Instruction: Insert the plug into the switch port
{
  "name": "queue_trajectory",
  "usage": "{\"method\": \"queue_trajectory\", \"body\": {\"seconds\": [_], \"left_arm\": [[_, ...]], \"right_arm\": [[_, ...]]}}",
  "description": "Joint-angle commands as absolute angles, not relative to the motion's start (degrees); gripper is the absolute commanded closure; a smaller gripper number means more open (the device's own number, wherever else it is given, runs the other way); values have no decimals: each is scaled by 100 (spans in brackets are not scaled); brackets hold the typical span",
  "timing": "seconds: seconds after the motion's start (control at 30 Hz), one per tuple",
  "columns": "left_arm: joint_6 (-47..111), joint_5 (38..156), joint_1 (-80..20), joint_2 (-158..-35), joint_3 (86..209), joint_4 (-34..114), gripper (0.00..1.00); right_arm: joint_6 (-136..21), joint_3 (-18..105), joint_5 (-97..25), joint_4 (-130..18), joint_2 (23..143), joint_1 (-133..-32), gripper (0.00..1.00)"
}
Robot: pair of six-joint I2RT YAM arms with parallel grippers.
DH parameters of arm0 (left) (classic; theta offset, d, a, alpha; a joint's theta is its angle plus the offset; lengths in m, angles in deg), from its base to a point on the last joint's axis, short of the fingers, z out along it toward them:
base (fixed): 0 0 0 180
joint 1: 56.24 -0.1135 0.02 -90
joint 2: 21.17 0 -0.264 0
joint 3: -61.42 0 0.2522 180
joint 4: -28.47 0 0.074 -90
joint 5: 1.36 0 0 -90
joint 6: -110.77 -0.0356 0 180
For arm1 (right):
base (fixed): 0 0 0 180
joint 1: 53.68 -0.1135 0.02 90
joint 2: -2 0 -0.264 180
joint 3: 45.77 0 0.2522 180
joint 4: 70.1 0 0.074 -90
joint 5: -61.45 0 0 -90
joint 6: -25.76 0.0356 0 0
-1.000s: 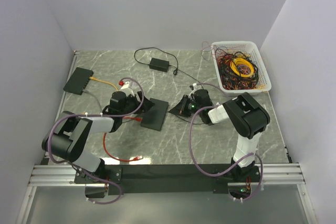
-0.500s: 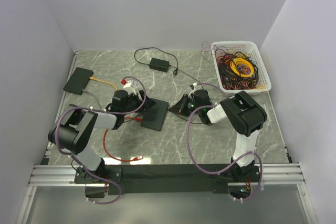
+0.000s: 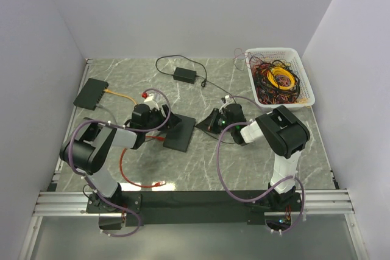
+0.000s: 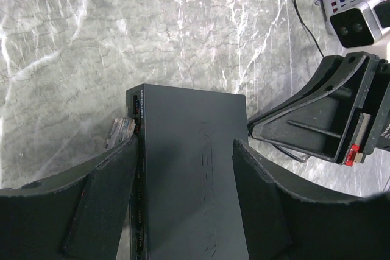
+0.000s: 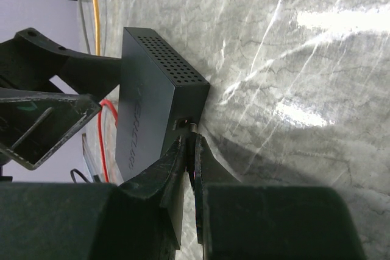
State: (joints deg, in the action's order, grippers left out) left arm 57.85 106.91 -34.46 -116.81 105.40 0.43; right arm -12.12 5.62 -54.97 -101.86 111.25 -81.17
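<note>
**Both grippers at the switch, plug at its port face**

The switch lies near the middle of the table, between the two arms. The left gripper stands wide, one finger against each long side of the switch. The clear plug, on a red cable, lies at the port face beside one finger; whether it is seated cannot be told. The right gripper is narrow, almost closed, tips at the switch's opposite edge

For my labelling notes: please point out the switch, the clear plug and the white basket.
switch (image 4: 189, 150), left wrist view, on its flat top face.
clear plug (image 4: 121, 131), left wrist view, on its transparent body.
white basket (image 3: 272, 51), top external view, on its far rim.
</note>
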Motion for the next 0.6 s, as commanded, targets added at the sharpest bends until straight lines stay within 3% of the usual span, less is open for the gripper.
{"method": "queue_trajectory", "body": {"seconds": [0.0, 0.57], "left_arm": [[5707, 10842, -3453, -11759, 10761, -216, 31], [5698, 11017, -3453, -11970, 10902, -294, 32]], "right_arm": [[-1151, 641, -5466, -10591, 10958, -8066, 100], [-1037, 596, -5677, -10845, 11027, -8075, 100]]}}
